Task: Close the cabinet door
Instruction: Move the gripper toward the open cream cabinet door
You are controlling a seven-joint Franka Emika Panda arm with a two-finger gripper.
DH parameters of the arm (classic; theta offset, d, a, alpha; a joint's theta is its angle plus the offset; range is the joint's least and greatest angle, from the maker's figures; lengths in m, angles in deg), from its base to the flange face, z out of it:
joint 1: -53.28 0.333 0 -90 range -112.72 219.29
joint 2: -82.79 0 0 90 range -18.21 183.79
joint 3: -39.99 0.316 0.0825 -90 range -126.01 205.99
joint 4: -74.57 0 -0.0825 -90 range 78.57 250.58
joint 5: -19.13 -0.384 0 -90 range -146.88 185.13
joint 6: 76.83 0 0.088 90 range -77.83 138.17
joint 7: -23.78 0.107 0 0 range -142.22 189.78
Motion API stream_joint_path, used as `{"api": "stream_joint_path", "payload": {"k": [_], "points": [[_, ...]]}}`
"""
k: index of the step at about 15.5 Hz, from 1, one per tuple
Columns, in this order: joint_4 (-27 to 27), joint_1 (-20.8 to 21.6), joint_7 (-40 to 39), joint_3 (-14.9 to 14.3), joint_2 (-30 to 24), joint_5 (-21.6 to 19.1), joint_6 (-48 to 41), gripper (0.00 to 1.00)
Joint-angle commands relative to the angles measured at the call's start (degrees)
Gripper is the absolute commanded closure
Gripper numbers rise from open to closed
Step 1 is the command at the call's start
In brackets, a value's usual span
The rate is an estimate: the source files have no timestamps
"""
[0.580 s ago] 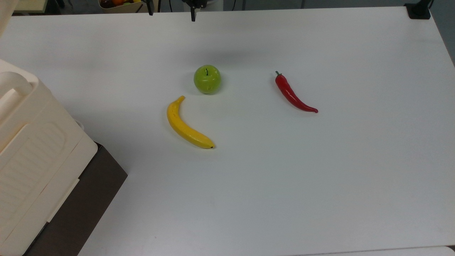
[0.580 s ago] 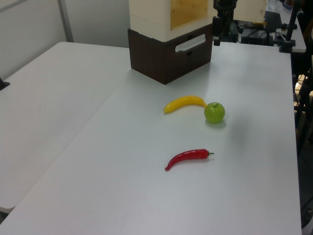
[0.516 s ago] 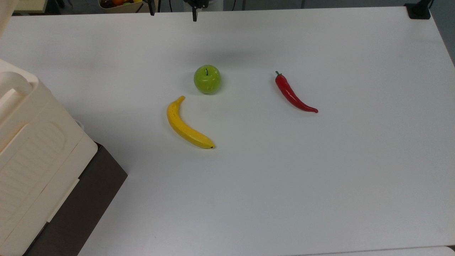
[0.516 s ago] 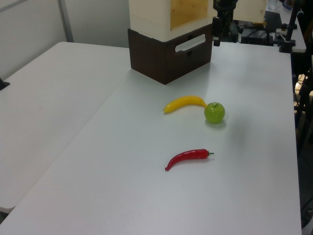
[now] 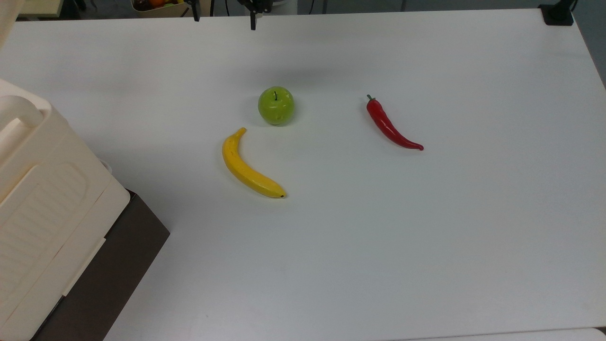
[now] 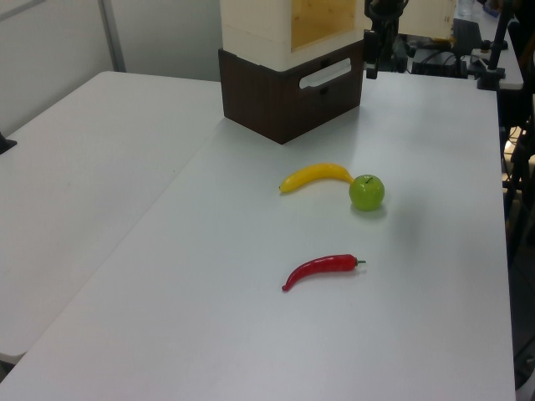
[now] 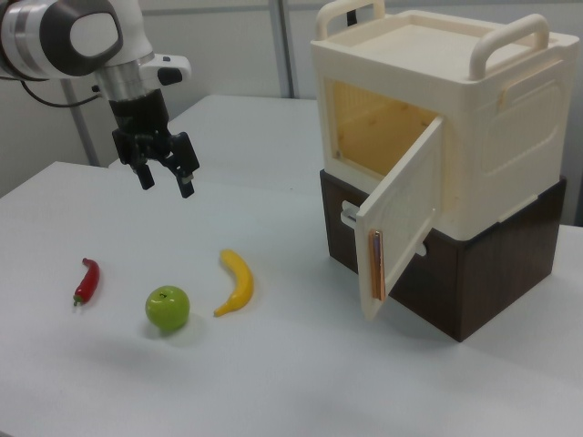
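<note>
The cabinet (image 7: pixel 474 137) is a cream box on a dark brown base, standing at the right view's right. Its cabinet door (image 7: pixel 401 228) hangs open, swung outward, and shows the yellowish inside. My gripper (image 7: pixel 166 178) hangs open in the air well to the right view's left of the cabinet, above the fruit, with nothing between its fingers. In the top view the cabinet (image 5: pixel 42 189) fills the left edge and the gripper (image 5: pixel 223 19) is at the top edge. The left view has the cabinet (image 6: pixel 284 50) at the top and the gripper (image 6: pixel 374 60) just to its right.
A green apple (image 5: pixel 276 105), a yellow banana (image 5: pixel 248 166) and a red chili pepper (image 5: pixel 390 125) lie on the white table (image 5: pixel 378 237). A second white table (image 6: pixel 75 184) adjoins it at the left view's left. Stands and cables crowd the left view's top right corner.
The gripper has shifted slightly toward the top view's left. The door and the fruit have not moved.
</note>
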Motion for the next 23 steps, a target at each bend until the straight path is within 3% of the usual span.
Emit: {"api": "stream_joint_path", "payload": {"k": [1, 4, 5, 10, 19, 23], "points": [[0.84, 0.29, -3.81, -0.24, -0.24, 1.12, 0.42, 0.40], [0.75, 0.20, -4.00, -0.24, -0.24, 1.12, 0.42, 0.94], [0.75, 0.20, -4.00, -0.24, -0.24, 1.03, 0.42, 1.00], [-0.30, -0.94, -5.40, -0.32, -0.24, 1.12, 0.07, 1.00], [-9.43, -12.71, -7.60, -0.59, 0.81, 1.64, 0.60, 1.00], [-12.61, -17.02, -8.92, -1.46, 0.99, 1.55, 6.81, 1.00]]}}
